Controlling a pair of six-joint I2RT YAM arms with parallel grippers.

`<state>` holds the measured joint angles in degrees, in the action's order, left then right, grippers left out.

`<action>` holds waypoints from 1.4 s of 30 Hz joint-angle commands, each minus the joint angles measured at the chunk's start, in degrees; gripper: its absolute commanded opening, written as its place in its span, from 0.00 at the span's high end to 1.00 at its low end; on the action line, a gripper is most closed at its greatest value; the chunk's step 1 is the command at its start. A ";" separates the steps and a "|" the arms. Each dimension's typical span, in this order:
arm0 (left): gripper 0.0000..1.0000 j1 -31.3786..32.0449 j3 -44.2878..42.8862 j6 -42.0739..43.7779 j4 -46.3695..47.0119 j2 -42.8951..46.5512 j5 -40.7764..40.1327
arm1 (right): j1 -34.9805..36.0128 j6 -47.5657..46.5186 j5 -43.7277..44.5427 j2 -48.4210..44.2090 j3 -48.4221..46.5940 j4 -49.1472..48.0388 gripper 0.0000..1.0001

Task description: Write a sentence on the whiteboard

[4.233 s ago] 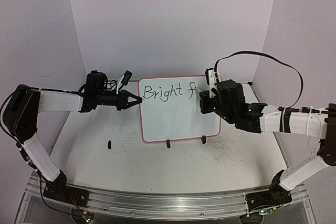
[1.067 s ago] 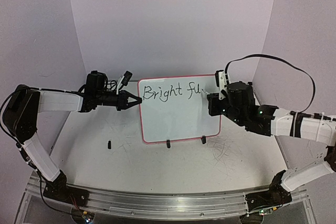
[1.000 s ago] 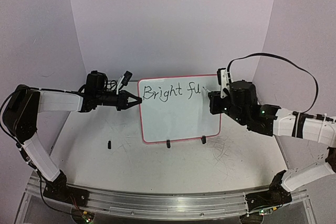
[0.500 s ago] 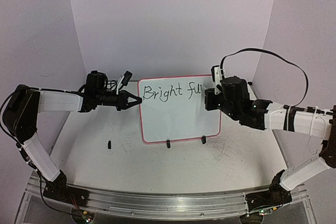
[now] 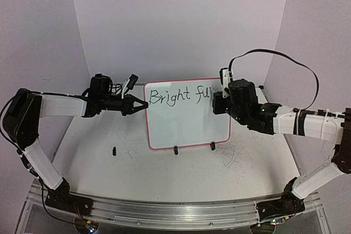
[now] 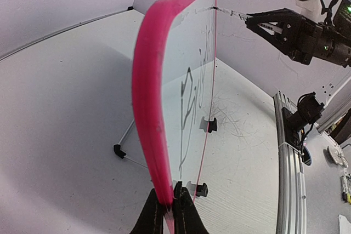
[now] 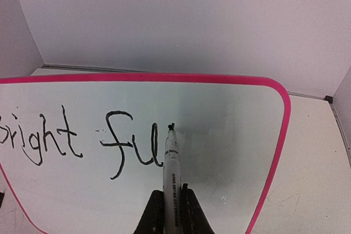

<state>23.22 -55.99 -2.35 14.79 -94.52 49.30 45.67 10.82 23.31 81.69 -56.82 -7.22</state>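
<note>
The whiteboard (image 5: 186, 127) stands upright on two black clip feet at the table's middle, its pink-red frame showing in the left wrist view (image 6: 151, 113) and the right wrist view (image 7: 277, 135). The sentence (image 5: 178, 96) reads "Bright fu" along the top line; it also shows in the right wrist view (image 7: 71, 141). My left gripper (image 5: 143, 104) is shut on the board's left edge (image 6: 167, 204). My right gripper (image 5: 216, 102) is shut on a white marker (image 7: 171, 173), its black tip on the board just right of the "u".
A small black clip (image 5: 114, 150) lies on the table left of the board. A thin wire stand with a black foot (image 6: 117, 149) sits behind the board. The tabletop (image 5: 164, 173) is scribbled with old marks. Purple walls close in on three sides.
The writing has grown from "Bright f" to "Bright fu". My right gripper moved out right, then came back left to the board with the marker. The left arm has held still.
</note>
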 commanded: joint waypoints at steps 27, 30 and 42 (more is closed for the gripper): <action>1.00 -0.28 -1.22 3.85 2.88 2.55 -1.73 | -0.15 4.22 0.91 -3.95 3.52 1.42 1.00; 1.00 -0.28 -1.22 3.85 2.88 2.51 -1.79 | -0.06 2.44 -3.23 -5.75 4.64 -1.85 1.00; 1.00 -0.28 -1.17 3.93 2.88 2.60 -1.89 | -0.06 1.06 -4.43 -1.99 1.72 -3.59 1.00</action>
<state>23.20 -55.99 -2.35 14.48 -94.52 49.32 45.67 12.69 18.52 77.51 -52.25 -8.58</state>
